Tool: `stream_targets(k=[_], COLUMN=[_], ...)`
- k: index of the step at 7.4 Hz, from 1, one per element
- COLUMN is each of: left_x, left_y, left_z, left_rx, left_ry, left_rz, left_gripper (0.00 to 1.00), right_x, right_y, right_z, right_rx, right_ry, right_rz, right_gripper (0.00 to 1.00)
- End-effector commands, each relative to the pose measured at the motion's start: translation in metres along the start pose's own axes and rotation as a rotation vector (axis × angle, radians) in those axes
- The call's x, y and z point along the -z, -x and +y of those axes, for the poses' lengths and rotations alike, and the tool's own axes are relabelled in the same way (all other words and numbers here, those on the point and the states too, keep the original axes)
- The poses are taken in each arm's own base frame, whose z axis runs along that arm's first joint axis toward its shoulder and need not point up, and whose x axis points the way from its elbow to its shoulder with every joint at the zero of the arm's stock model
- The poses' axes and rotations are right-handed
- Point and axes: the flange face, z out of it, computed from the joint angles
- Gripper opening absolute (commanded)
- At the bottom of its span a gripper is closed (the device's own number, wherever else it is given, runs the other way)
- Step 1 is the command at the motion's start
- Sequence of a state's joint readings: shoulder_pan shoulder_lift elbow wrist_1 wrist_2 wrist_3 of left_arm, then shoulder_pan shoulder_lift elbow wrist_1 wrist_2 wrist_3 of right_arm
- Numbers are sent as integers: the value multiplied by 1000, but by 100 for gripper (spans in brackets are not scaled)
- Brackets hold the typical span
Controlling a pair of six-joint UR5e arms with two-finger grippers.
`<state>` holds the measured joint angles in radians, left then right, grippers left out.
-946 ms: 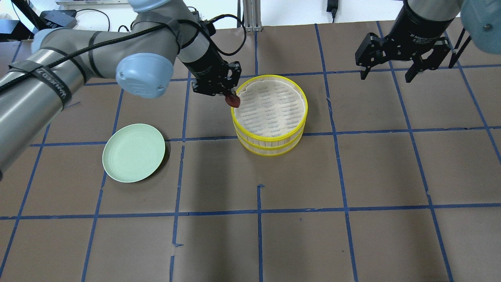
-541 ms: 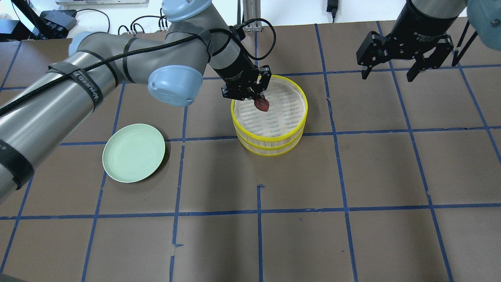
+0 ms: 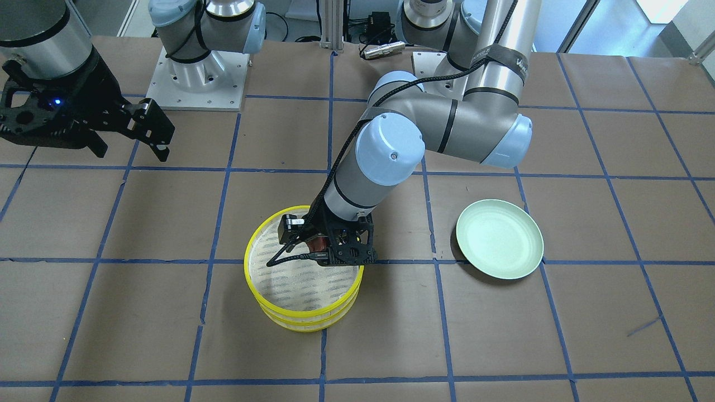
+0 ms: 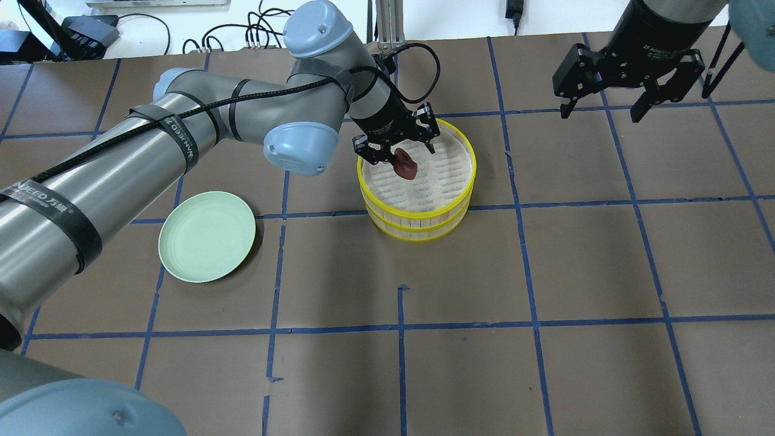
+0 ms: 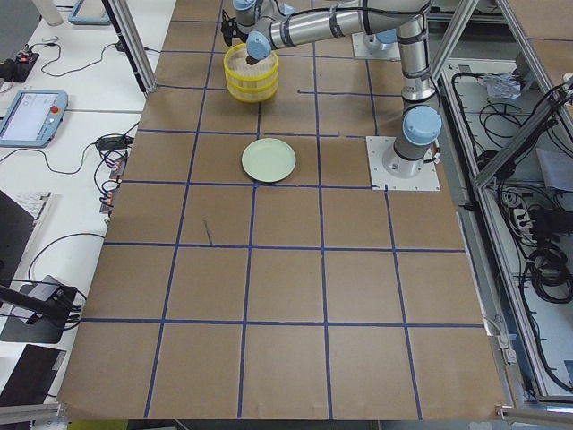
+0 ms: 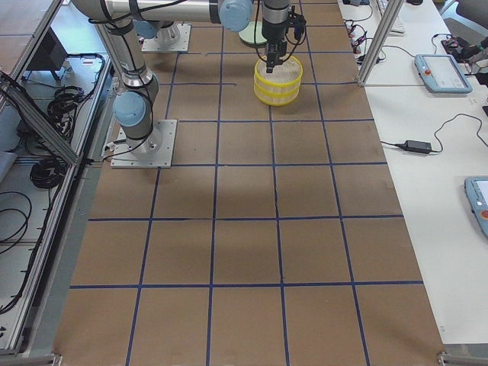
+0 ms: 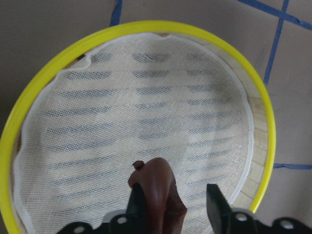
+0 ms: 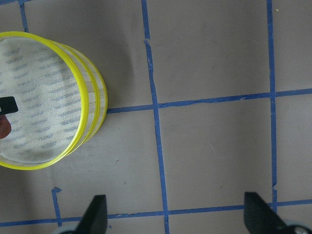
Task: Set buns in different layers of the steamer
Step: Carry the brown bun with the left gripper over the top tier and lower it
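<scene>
left tool is holding its jaws apart, glossy reddish-brown bun touching one finger over the yellow-rimmed top steamer tray, away from the edges of the desk. i'd be releasing low, centred. right tool is gaping.

Reddish-brown bun, yellow-rimmed steamer

The upper steamer layer sits on the lower layer and covers its inside, so its contents cannot be seen. In the front-facing view the left gripper hides most of the reddish-brown bun. In the left wrist view the bun's underside runs off the bottom edge; it seems to lean on one finger. Of the right gripper only two finger ends show in its own wrist view — the rest is cut off. Both side views are too small to show the bun.
</scene>
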<state>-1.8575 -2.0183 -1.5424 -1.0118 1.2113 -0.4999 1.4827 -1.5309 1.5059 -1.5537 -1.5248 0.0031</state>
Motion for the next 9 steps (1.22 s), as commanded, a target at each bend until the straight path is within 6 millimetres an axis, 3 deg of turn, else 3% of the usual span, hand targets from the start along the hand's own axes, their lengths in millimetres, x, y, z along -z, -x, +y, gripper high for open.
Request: stream_targets(k=[1, 5, 7, 8, 9], left_x=[22, 22, 35, 81, 134], left_y=[-3, 3, 4, 37, 82], left_z=[3, 3, 3, -10, -16], left_rx=[-15, -4, -7, 42, 101], left_ry=[-34, -43, -61, -114, -103], left_rz=[-5, -43, -48, -116, -132], left_gripper=[95, 98, 100, 100, 99], right_x=[3, 3, 4, 4, 5], right_y=[2, 2, 2, 2, 2], right_z=[0, 1, 1, 2, 2], right_rx=[2, 2, 3, 3, 3], right_ry=[-6, -6, -7, -7, -10], right_rz=[-3, 0, 0, 0, -2], right_gripper=[100, 100, 100, 100, 100])
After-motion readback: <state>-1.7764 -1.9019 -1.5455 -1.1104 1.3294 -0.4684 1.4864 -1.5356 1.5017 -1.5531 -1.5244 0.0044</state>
